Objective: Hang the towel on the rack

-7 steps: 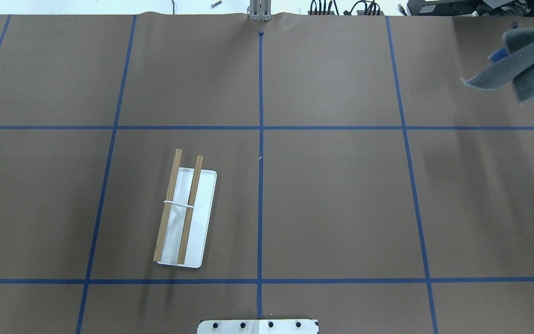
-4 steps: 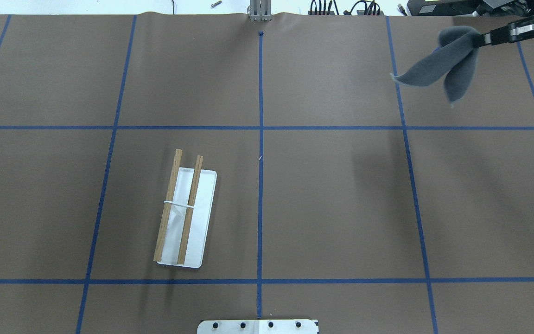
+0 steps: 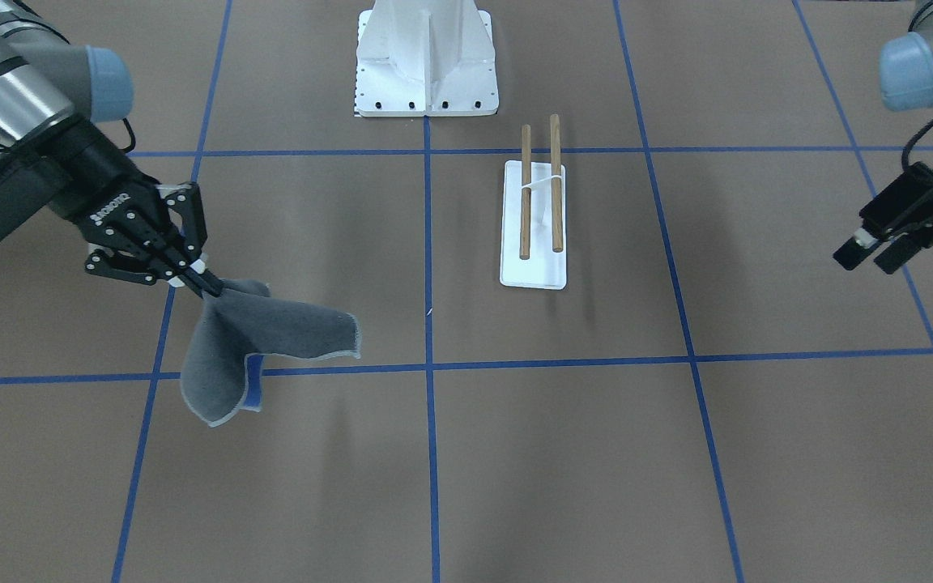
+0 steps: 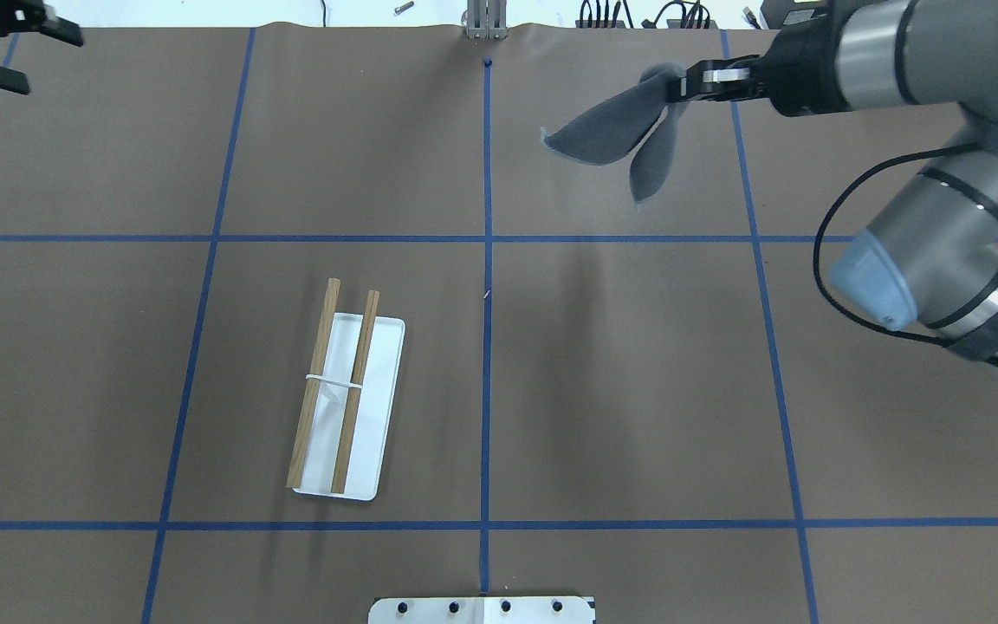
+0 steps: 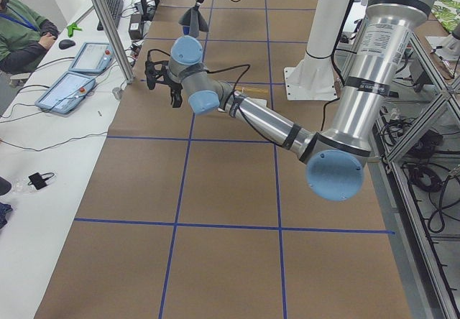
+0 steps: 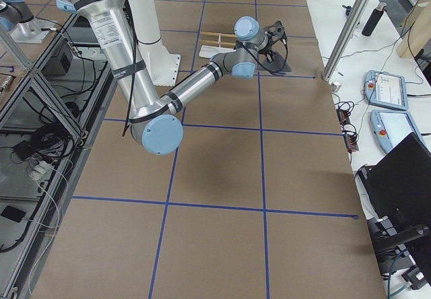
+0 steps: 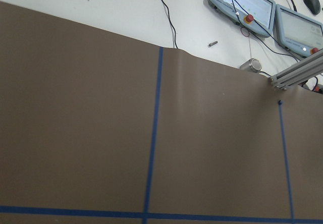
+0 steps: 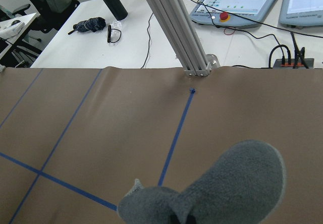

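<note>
The rack [image 4: 378, 390] has a white base and two brown dowels, and stands left of the centre line; it also shows in the front view [image 3: 533, 267]. My right gripper [image 4: 681, 84] is shut on a corner of the dark grey towel [image 4: 616, 134]. The towel hangs in two folds above the table's far right part, clear of the rack. In the front view the gripper [image 3: 207, 285] holds the towel [image 3: 272, 336] with a blue underside showing. The towel fills the bottom of the right wrist view [image 8: 227, 193]. My left gripper [image 4: 53, 62] is open and empty at the far left corner [image 3: 870, 257].
The white metal pedestal [image 3: 426, 65] stands at the robot's side of the table, on the centre line. An aluminium post [image 8: 176, 27] rises at the far edge. Control pendants [image 7: 237, 4] and cables lie on the white bench beyond the brown mat.
My right gripper has carried the towel leftward along the far side, from the right edge towards the centre line. My left gripper has come into the overhead view at top left.
</note>
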